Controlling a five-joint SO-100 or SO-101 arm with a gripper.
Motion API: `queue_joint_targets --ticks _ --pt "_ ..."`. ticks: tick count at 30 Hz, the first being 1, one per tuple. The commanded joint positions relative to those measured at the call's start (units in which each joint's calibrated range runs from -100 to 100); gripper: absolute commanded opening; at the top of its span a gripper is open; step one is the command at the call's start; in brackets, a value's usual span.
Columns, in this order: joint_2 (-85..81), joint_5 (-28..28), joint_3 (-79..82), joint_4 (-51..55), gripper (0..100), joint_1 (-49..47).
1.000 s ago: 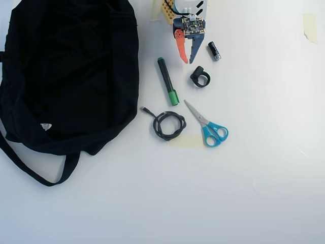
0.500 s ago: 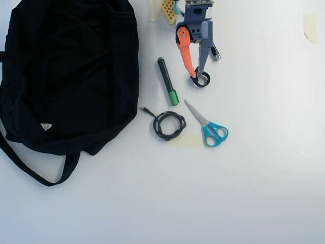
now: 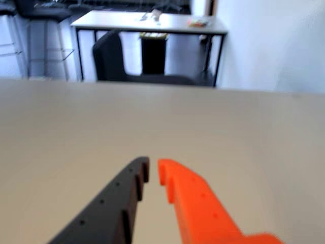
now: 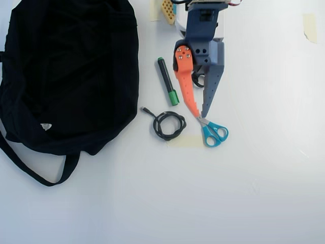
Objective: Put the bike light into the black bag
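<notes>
The black bag [image 4: 66, 71] lies at the left of the overhead view, with its strap looping toward the bottom and a small white label showing. My gripper [image 4: 199, 116] points down the picture to the right of the bag, its orange and dark fingers closed tip to tip just above the scissors. In the wrist view the gripper [image 3: 152, 170] holds nothing and only bare table lies ahead. The bike light is not clearly in view. A small dark curved piece [image 4: 197, 80] shows between the finger bases, and I cannot tell what it is.
A green and black marker [image 4: 167, 81] lies left of the gripper. A coiled black cable [image 4: 169, 125] lies below it. Blue-handled scissors [image 4: 213, 132] lie at the fingertips, beside a yellow tape patch [image 4: 185, 141]. A desk and chair [image 3: 122, 61] stand beyond the table's far edge.
</notes>
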Motion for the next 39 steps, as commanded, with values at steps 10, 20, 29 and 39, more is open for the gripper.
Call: queue_joint_targets --ticks 10,20,29,39 --pt "18.8 8.71 -21.53 -1.05 2 2.22" --pt "17.14 9.29 -17.85 5.58 2 0.13" --pt "8.35 9.81 -18.3 35.64 2 -1.97" --pt "5.11 9.55 -18.47 68.46 2 -7.2"
